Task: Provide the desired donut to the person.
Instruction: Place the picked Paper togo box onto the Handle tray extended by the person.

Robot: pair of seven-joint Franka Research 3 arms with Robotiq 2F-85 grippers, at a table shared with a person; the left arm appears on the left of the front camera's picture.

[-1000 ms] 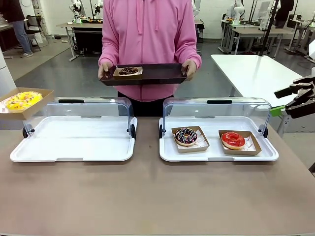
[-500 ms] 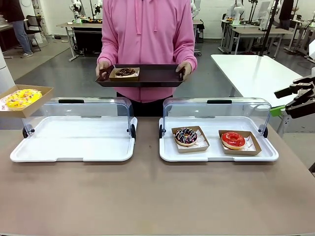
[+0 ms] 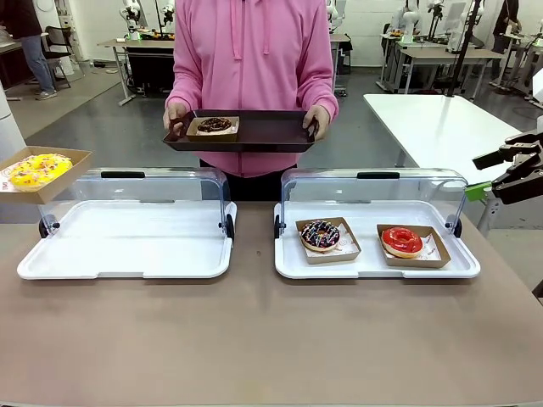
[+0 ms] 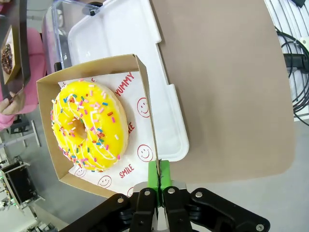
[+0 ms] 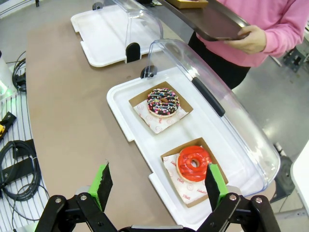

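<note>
My left gripper (image 4: 158, 166) is shut on the rim of a cardboard box (image 4: 143, 92) that holds a yellow sprinkled donut (image 4: 89, 125). The box hangs in the air beside the left white tray, and it is at the far left of the front view, where the yellow donut (image 3: 37, 170) shows. The person (image 3: 254, 51) stands at the far side holding a dark serving tray (image 3: 271, 131) with a chocolate donut (image 3: 214, 125) in its box. My right gripper (image 5: 158, 186) is open above the table's right end, off the tray with the red donut (image 5: 194, 163).
Two white trays with raised clear lids sit on the brown table: the left tray (image 3: 127, 242) is bare, and the right tray (image 3: 373, 263) holds a chocolate sprinkled donut (image 3: 320, 235) and the red donut (image 3: 401, 241). A white table (image 3: 441, 127) stands at the far right.
The person has shifted the serving tray a little to the left. The yellow donut's box has risen very slightly. The right gripper has not moved.
</note>
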